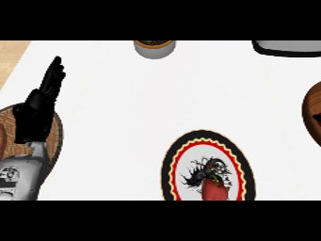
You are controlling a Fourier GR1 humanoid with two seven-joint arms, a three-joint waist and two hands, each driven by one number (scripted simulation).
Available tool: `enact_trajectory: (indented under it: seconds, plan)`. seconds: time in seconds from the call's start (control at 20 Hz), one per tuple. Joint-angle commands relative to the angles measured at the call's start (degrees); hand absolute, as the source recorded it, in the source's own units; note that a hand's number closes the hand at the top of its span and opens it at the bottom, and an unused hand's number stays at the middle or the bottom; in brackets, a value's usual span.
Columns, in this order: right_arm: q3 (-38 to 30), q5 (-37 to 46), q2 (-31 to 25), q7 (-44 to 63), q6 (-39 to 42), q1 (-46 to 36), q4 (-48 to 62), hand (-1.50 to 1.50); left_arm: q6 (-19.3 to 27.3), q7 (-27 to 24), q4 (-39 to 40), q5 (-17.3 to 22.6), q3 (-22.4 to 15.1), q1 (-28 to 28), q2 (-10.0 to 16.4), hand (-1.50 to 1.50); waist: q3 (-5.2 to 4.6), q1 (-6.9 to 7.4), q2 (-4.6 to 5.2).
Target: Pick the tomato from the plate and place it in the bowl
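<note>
Fingers (52, 75) on my left hand (34, 115) straight, together, empty, near counter's (156, 94) left edge; tomato (215, 192) now in bowl (316, 106) at right edge.

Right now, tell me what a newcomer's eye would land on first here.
The plate at bottom centre stands out with its black and red rings, and something red shows at its near edge. At the left, the left hand rests with fingers straight above a round brown board. The wooden bowl is cut off by the right edge.
</note>
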Motion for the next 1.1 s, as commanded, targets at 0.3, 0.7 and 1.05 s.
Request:
enact_trajectory:
  seconds: [0.3, 0.7, 1.05]
  plan:
    - [-6.31, -5.41, -5.93, -7.44, 10.31, -4.45, 10.17, -1.50, 0.85, 0.59, 0.19, -0.72, -0.06, -0.97, -0.76, 0.00, 0.08, -0.40, 0.17]
    - [-9.48, -9.15, -13.75, -10.53, 25.48, 0.98, 13.41, -1.50, 0.34, 0.30, -2.33, -0.68, 0.26, 1.48, -0.02, 0.00, 0.13, -1.40, -0.25]
    - [-9.30, -10.63, -15.03, -15.33, 35.01, 7.31, 11.69, -1.50, 0.10, 0.02, 0.32, 0.25, 1.95, 1.54, 0.45, 0.00, 0.17, -3.19, -0.50]
